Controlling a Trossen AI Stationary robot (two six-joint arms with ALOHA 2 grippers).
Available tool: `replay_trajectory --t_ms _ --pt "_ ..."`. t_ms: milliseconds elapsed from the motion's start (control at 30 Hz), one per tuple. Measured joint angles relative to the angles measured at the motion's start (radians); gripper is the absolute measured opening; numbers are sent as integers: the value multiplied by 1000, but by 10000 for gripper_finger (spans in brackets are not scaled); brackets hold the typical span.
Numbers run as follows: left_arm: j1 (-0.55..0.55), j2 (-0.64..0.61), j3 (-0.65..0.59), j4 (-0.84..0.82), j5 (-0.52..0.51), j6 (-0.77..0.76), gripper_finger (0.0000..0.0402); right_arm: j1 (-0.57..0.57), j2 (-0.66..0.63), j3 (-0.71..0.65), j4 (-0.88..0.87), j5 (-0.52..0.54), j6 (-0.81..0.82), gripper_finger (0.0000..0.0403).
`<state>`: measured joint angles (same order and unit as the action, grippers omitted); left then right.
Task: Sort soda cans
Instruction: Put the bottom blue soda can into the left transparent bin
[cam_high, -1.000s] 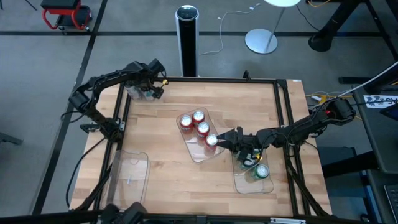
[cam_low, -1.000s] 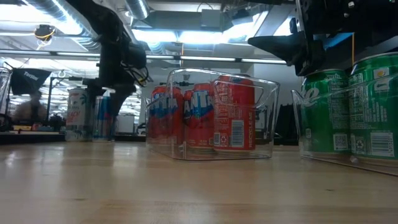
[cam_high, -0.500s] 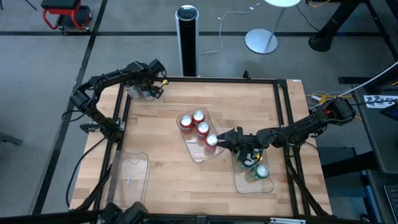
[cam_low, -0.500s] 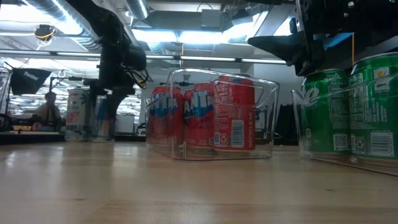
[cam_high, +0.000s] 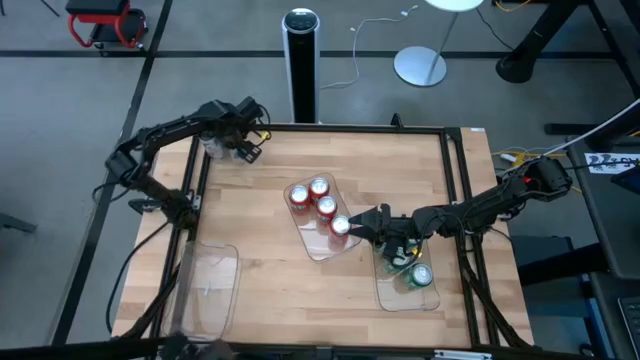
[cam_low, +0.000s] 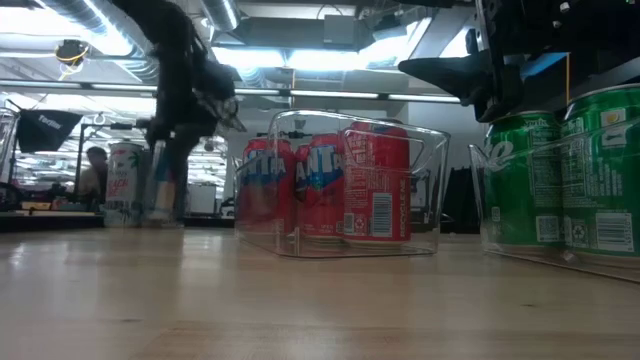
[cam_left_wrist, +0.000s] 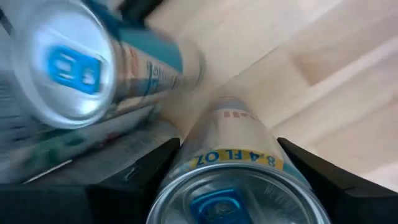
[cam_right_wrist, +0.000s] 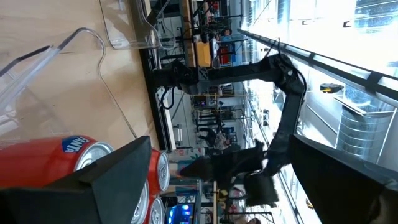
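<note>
The left tool (cam_high: 243, 143), at the far-left corner of the counter (cam_high: 260, 270), is clenched on a silver can (cam_left_wrist: 233, 165), another silver can (cam_left_wrist: 87, 68) just beside it; the step in hand looks like lifting this one out, and next it must be carried to the empty tray (cam_high: 207, 290) at the near-left corner. Right of that, four red cans (cam_high: 320, 205) sit in the middle tray; the right tool (cam_high: 372, 222), fingers spread and empty, hangs between them and the green cans (cam_high: 412, 270). Since a second ago the left arm has shifted and blurs, the right unchanged.
</note>
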<state>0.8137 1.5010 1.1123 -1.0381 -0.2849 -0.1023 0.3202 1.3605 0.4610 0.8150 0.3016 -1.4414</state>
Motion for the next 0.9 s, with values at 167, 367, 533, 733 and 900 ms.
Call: replay_trajectory --t_ms 167,367,533,733,900 --pt "-96 -117 13 -73 -6 -25 227 0 0 0 0 0 -1 376" --pt "-272 -270 46 -143 4 -108 227 0 0 0 0 0 -2 376" --pt "-464 -369 63 -172 68 -243 227 0 0 0 0 0 -2 376" --pt "-721 -414 102 -240 84 -469 227 0 0 0 0 0 -3 376" --pt "-929 -414 132 -301 87 -653 227 0 0 0 0 0 -4 376"
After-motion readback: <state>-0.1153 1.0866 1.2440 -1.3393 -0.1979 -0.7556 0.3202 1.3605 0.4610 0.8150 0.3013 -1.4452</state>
